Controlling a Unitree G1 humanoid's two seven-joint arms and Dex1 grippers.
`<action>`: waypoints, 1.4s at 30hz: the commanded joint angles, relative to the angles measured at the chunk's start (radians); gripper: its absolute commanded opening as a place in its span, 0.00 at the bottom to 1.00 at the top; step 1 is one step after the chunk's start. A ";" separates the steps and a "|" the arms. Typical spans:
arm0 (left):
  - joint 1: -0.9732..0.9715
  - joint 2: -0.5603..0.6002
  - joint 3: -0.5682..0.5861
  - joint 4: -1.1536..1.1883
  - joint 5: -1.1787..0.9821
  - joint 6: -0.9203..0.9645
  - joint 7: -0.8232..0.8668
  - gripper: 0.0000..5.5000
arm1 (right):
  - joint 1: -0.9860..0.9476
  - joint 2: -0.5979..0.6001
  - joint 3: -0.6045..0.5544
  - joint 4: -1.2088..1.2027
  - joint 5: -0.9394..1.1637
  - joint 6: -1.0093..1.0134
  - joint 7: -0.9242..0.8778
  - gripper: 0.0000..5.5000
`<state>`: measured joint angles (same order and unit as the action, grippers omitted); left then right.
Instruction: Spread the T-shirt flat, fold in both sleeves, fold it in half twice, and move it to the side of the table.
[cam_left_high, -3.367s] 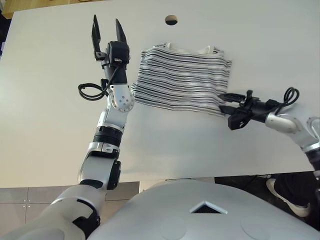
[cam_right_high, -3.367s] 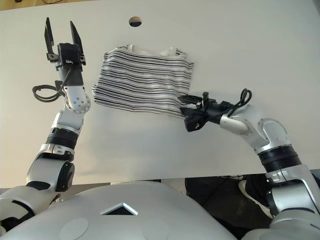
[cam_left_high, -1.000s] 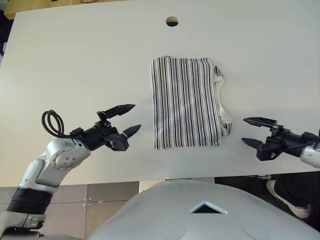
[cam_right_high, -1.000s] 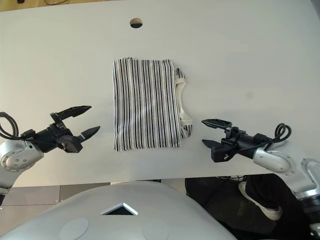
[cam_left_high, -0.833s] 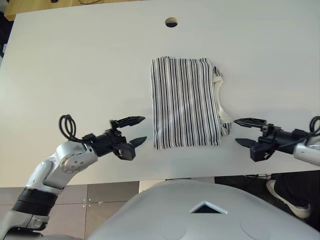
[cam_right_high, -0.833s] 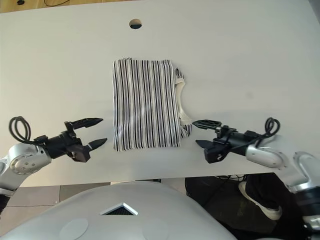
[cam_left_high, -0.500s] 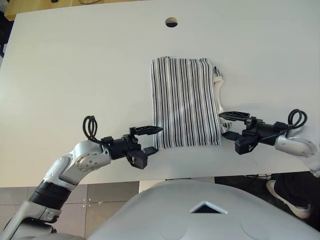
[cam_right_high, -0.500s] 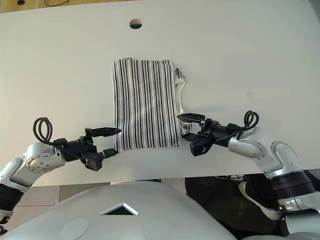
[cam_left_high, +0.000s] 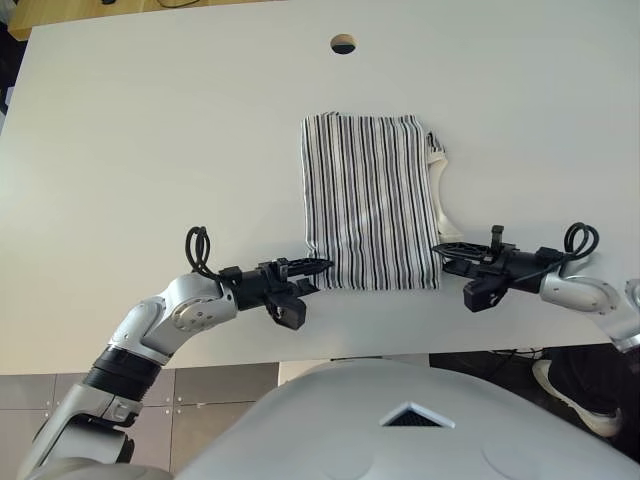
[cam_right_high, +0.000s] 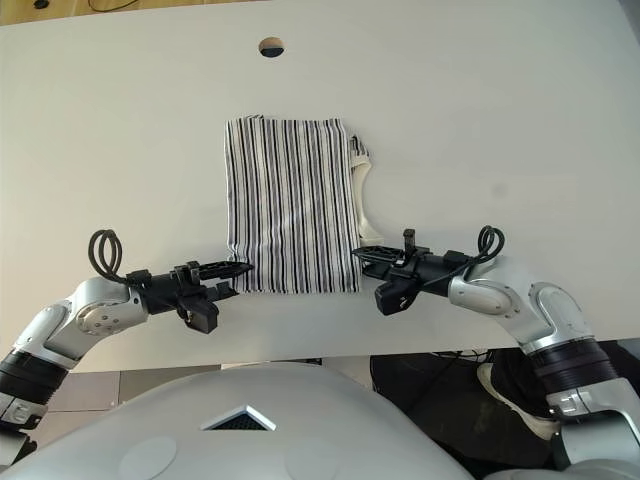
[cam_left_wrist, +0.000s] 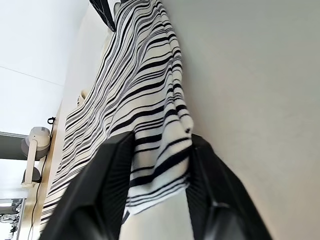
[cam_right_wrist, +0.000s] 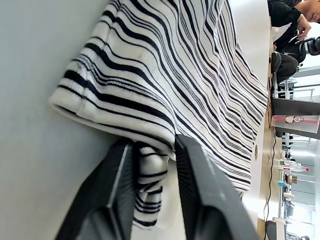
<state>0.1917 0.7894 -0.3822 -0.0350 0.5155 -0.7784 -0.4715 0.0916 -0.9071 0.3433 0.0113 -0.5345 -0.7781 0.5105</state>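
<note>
The striped T-shirt (cam_left_high: 368, 200) lies folded into a tall rectangle in the middle of the white table (cam_left_high: 150, 150), its cream collar showing on the right edge. My left gripper (cam_left_high: 318, 272) sits at the shirt's near left corner, shut on the T-shirt. In the left wrist view the fabric (cam_left_wrist: 150, 110) fills the gap between the fingers (cam_left_wrist: 112, 190). My right gripper (cam_left_high: 445, 253) is at the near right corner, shut on the bunched hem (cam_right_wrist: 145, 165). Both grippers lie low, close to the tabletop.
A round cable hole (cam_left_high: 343, 44) sits in the table behind the shirt. The table's front edge (cam_left_high: 380, 355) runs just below both grippers. Bare tabletop stretches to the left and right of the shirt.
Both arms swept inward from the sides to the shirt's near corners, and their fingers narrowed onto the fabric. The shirt itself has stayed put over the last second.
</note>
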 joint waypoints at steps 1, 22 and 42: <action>0.010 0.002 -0.013 0.007 0.013 0.001 -0.011 0.19 | -0.020 0.017 0.014 0.018 -0.020 -0.001 0.008 0.09; 0.349 0.096 0.089 -0.288 -0.422 0.092 -0.054 0.02 | 0.361 -0.088 -0.097 -0.303 0.360 0.126 0.117 0.02; -0.225 -0.262 0.140 0.299 -0.103 0.255 0.239 0.02 | -0.177 0.374 -0.084 0.133 0.198 0.456 -0.136 0.02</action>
<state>0.0071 0.5289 -0.2428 0.1954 0.3779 -0.5313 -0.2636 -0.0525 -0.5471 0.2599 0.0997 -0.3117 -0.3384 0.4014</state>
